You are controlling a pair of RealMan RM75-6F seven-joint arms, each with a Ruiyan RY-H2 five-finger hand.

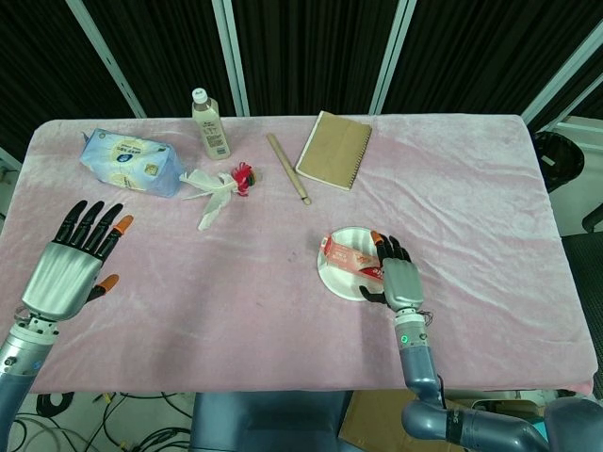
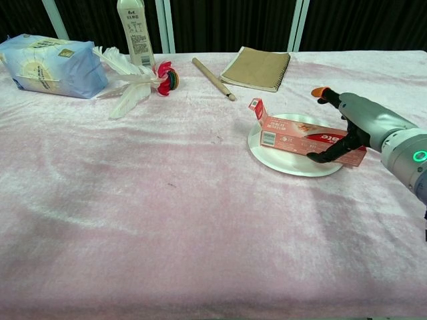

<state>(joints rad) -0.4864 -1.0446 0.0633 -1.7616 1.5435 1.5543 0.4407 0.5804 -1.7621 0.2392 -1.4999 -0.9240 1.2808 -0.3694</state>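
The right hand (image 2: 363,127) covers the toothpaste box's (image 2: 303,137) far end, and the bottle's (image 2: 134,30) top is cropped.

Red toothpaste box (image 2: 308,137), flap open, lying flat across white plate (image 2: 288,167).

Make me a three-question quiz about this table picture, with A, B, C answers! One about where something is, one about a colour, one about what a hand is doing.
1. Where does the red box lie?
A. on the white plate
B. on the notebook
C. beside the bottle

2. What colour is the table cloth?
A. green
B. pink
C. yellow

3. What is the left hand doing?
A. holding a pen
B. gripping the bottle
C. holding nothing, fingers apart

Answers: 1 A, the box rests flat across the plate. 2 B, the cloth is pink all over. 3 C, it hovers near the table's edge with nothing in it.
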